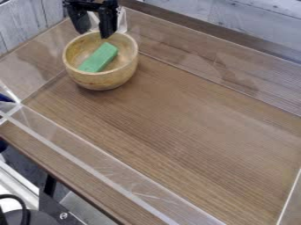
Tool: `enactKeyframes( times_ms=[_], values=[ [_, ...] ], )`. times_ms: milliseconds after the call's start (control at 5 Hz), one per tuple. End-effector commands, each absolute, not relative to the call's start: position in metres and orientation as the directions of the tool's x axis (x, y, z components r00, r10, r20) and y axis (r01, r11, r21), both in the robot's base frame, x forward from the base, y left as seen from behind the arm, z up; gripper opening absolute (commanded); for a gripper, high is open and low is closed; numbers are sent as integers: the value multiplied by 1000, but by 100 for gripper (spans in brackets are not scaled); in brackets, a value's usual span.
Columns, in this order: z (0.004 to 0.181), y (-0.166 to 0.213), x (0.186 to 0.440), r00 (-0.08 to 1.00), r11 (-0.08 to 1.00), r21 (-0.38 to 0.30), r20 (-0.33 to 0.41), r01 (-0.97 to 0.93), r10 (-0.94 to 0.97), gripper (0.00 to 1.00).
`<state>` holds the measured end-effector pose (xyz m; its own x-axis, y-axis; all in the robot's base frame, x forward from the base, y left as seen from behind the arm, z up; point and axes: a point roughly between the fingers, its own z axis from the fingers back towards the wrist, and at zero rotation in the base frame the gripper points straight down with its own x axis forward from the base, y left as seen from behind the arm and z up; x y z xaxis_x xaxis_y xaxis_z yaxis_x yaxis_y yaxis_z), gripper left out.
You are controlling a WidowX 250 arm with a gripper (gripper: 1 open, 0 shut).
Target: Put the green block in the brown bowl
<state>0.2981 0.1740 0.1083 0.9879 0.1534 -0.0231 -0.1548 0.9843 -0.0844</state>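
Gripper point(91, 23) status: released, with the two dark fingers point(79, 19) spread apart and nothing between them. It points straight down and hangs above the far rim of the brown bowl point(83, 81), clear of the bowl's contents. Only the lower part of the gripper is in view; the rest runs off the top edge of the frame.

Green block point(99, 58) location: inside the brown bowl. The block lies tilted, with one end at the near-left wall, just inside the rim, and the other end pointing to the far right. No part of the gripper touches it.

Brown bowl location: the far-left area of the desk point(188, 123), near the left edge. The bowl stands upright on its base.

Desk surface: dark wood grain, running diagonally across the view. A low clear wall point(70, 171) borders the desk along its near and left sides, and pale planks point(253, 22) stand behind the far edge. The near-left corner of the view shows part of the dark frame point(24, 211) below the desk.
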Motion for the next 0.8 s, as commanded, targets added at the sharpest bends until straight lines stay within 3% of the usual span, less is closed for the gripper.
enactKeyframes(
  times_ms=[0,600],
  values=[
    [134,176,305,989,990,-45,56,-137,140,100],
    [131,169,307,992,992,-48,50,-115,118,100]
  ],
)
